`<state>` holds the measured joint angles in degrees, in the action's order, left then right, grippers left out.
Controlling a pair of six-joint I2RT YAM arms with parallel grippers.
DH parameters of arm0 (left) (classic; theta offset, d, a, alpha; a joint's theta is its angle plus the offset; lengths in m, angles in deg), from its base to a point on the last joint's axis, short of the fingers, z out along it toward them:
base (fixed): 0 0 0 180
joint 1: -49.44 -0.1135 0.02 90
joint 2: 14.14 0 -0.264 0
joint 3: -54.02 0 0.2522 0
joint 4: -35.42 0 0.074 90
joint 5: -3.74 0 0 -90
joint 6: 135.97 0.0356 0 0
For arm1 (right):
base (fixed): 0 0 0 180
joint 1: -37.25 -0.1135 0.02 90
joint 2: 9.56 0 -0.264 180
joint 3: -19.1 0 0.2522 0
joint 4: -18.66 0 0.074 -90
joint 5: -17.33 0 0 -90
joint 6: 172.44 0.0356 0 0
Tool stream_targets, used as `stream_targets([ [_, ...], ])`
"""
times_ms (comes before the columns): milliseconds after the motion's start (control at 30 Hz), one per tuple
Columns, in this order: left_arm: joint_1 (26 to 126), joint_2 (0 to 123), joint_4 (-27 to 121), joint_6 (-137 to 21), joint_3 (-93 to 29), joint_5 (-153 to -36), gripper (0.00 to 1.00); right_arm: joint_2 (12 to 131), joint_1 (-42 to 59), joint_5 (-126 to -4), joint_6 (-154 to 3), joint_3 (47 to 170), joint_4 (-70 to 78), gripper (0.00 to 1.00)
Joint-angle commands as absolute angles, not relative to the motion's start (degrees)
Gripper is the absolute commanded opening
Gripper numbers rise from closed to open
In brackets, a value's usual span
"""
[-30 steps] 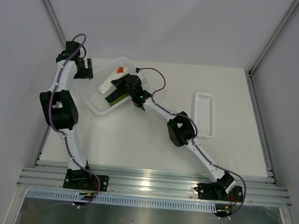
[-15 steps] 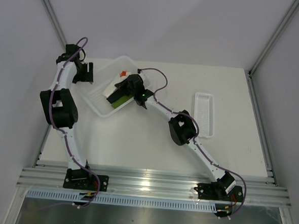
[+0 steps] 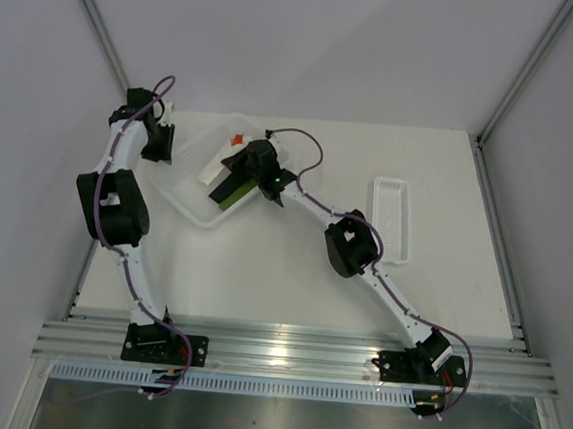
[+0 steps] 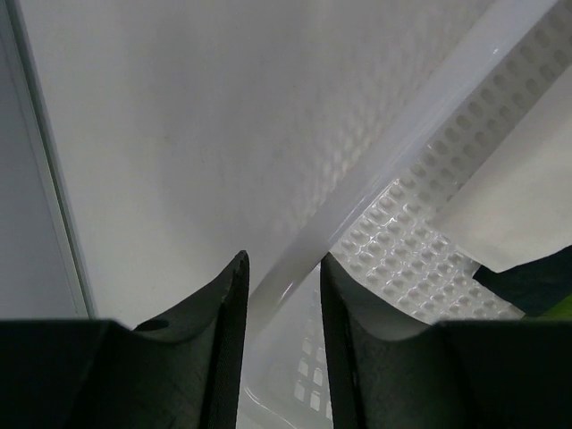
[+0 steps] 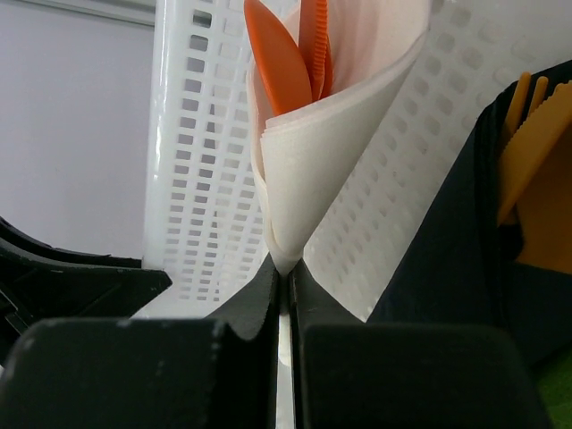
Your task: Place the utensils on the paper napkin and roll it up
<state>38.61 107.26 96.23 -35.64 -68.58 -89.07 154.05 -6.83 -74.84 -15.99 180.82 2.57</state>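
Left fingers (image 4: 223, 357) narrowed astride dimpled bin rim (image 4: 393, 152), maybe touching, right fingers (image 5: 250, 304) pinching rolled paper napkin (image 5: 313, 170)

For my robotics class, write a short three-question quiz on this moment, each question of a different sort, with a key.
1. True or false: the right gripper is shut on the rolled paper napkin.
2. What sticks out of the roll's open end? A. the orange utensils B. a pencil C. nothing
3. Short answer: what does the left gripper straddle, with a finger on each side of its rim?

Key: 1 true; 2 A; 3 the translucent bin.
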Motion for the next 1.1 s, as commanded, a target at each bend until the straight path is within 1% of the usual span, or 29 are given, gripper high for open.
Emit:
stream_targets([
  [0, 38.28, 105.66, 93.93, -33.93, -65.83, -91.27, 0.35, 151.37, -6.79, -74.51, -14.95, 179.82, 1.83, 0.00],
  [33, 38.28, 105.48, 93.75, -33.66, -65.48, -91.45, 0.33, 151.37, -6.79, -74.51, -14.86, 179.82, 1.91, 0.00],
  [300, 38.28, 103.81, 93.75, -30.76, -63.10, -94.61, 0.30, 151.46, -7.22, -73.46, -14.33, 180.60, -1.15, 0.00],
  [400, 38.37, 102.85, 93.48, -30.32, -61.79, -94.88, 0.22, 151.46, -7.66, -73.37, -13.10, 180.78, -4.57, 0.00],
  [667, 38.28, 99.59, 93.31, -31.64, -58.10, -96.37, 0.13, 152.33, -8.55, -75.92, -12.66, 181.57, -10.29, 0.00],
  [800, 38.28, 98.36, 92.96, -32.25, -55.99, -97.34, 0.01, 152.95, -8.81, -76.09, -12.22, 181.93, -14.15, 0.00],
  [1067, 38.37, 96.87, 92.16, -32.96, -53.79, -95.94, 0.01, 153.04, -8.37, -79.60, -11.16, 181.57, -17.94, 0.00],
])
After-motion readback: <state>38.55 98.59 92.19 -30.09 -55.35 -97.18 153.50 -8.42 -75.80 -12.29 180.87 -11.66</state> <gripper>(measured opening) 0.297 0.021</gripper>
